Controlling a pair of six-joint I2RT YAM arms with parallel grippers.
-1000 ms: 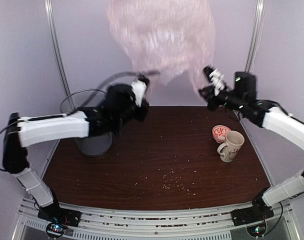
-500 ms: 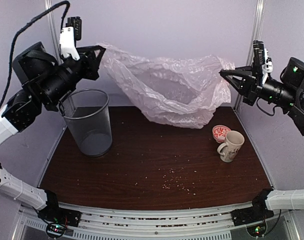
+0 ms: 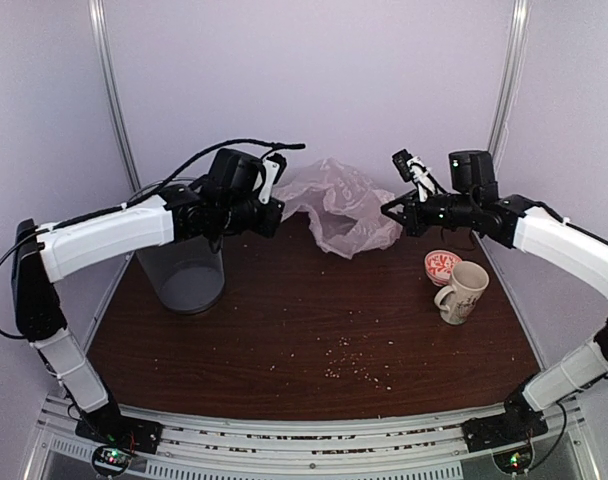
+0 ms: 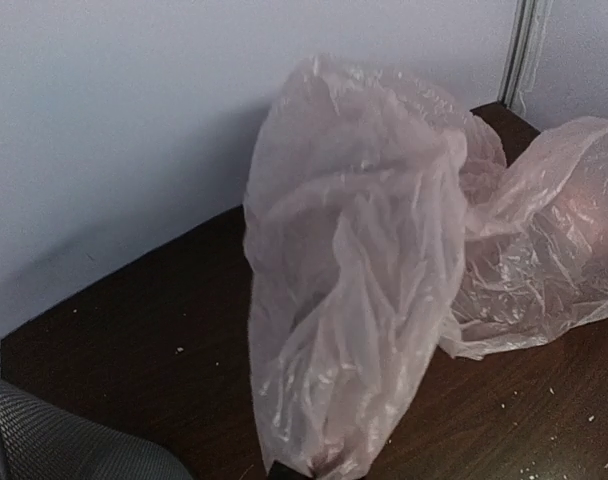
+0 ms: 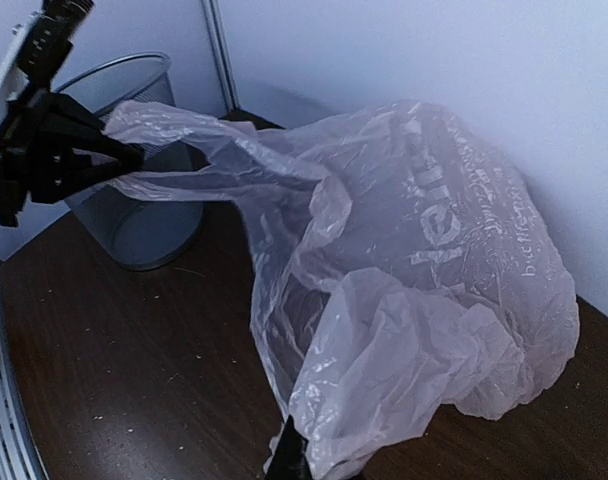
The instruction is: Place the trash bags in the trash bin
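Dark crumb-flecked tabletop (image 3: 284,320) — pale walls (image 3: 334,80) — trash bag (image 3: 339,205) bunched at rear.

Translucent pinkish-white plastic bag (image 3: 339,205): crumpled, suspended at table (image 3: 304,330) rear. Grey see-through wastebasket (image 3: 189,282): upright, left, apart from it.

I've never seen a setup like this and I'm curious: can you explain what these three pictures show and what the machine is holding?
It is a robot with a left arm and a right arm, bolted at the near edge of a brown table. One picture looks down from above and behind. The other two come from wrist cameras. The left gripper and right gripper are both shut on a thin pinkish plastic bag, which hangs above the table. Also there are a grey bin, a patterned mug, a small red-and-white dish and crumbs.
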